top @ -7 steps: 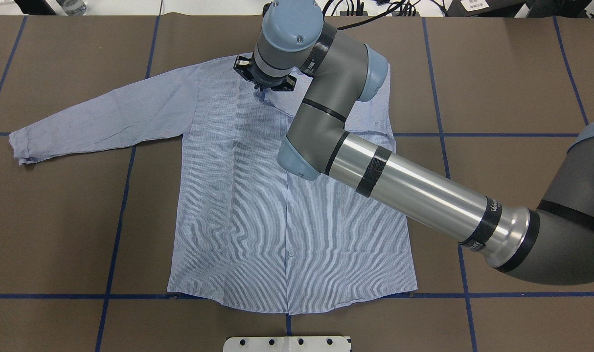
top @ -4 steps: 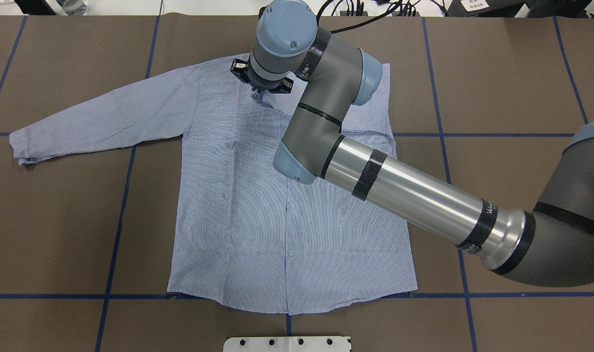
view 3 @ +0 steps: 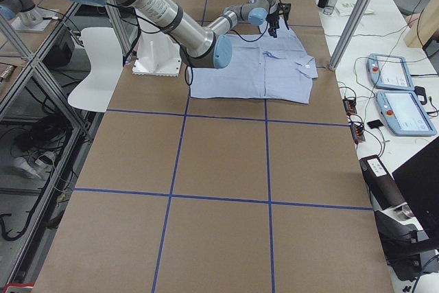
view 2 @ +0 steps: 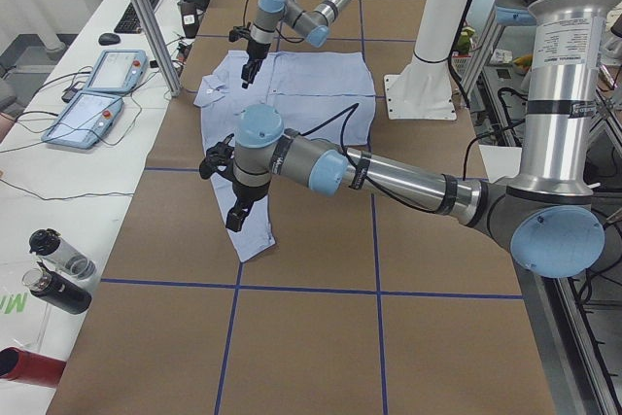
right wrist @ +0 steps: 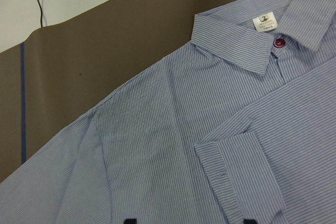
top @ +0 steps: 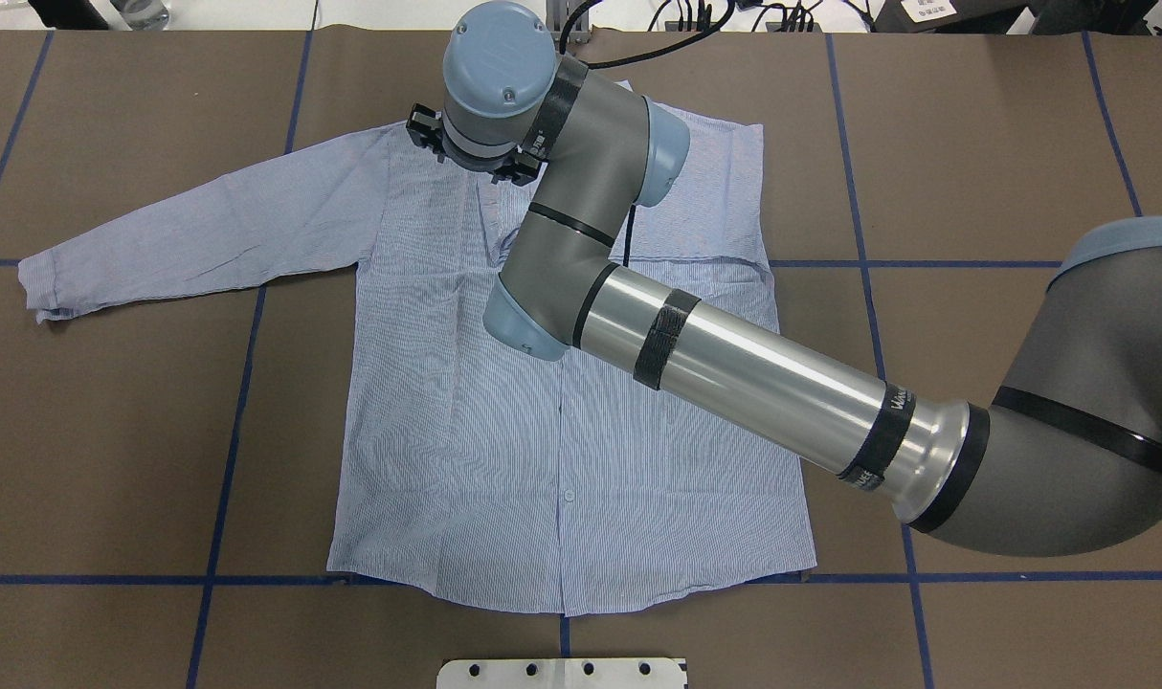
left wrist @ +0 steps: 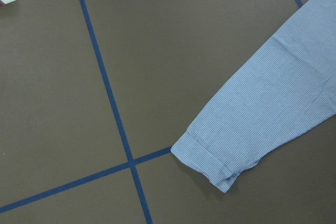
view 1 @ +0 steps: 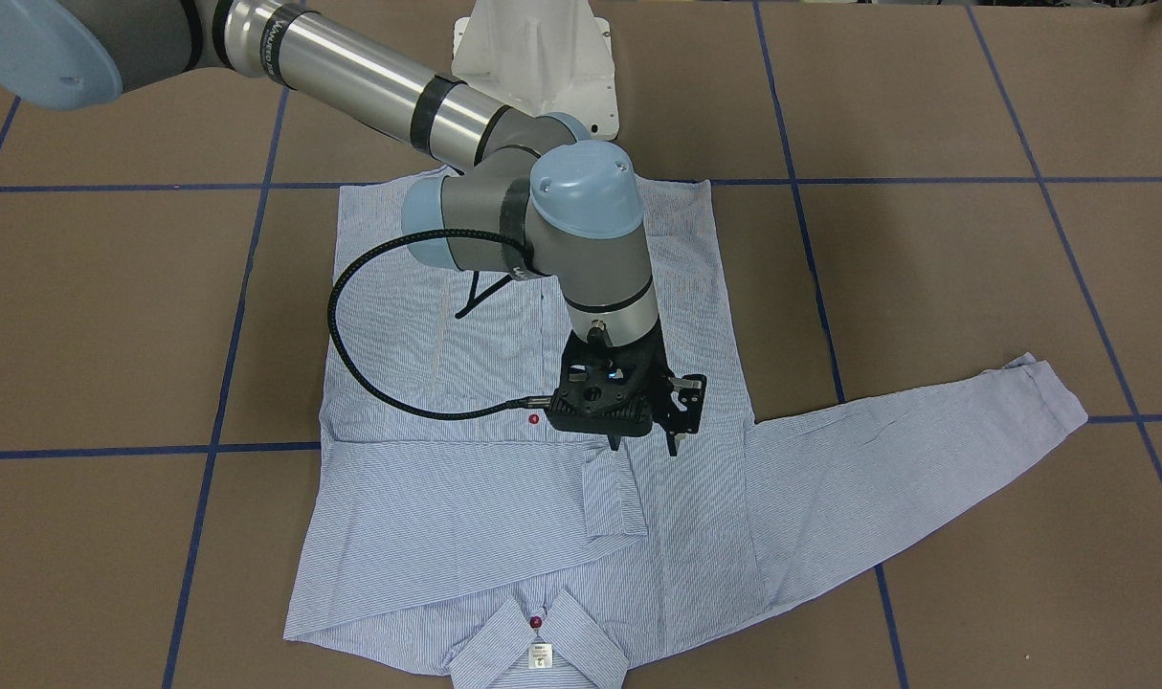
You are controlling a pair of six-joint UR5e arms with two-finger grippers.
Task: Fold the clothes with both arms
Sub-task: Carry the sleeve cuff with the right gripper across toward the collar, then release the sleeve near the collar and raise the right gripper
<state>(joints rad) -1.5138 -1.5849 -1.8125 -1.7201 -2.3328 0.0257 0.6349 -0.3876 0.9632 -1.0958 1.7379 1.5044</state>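
The shirt (top: 504,459) lies flat, one sleeve (view 1: 466,507) folded across its chest — the right gripper (view 1: 644,442) hangs over it, jaws apart, empty. Left gripper (view 2: 236,221) — open, empty.

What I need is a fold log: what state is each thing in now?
Shirt: flat, front up, one sleeve folded across the chest, the other spread out.
Right pincer: open, empty, over the shirt.
Left pincer: near the spread sleeve's cuff; open.

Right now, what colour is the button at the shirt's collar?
Dark red. The collar button shows best in the right wrist-mounted view, just below the white neck label.
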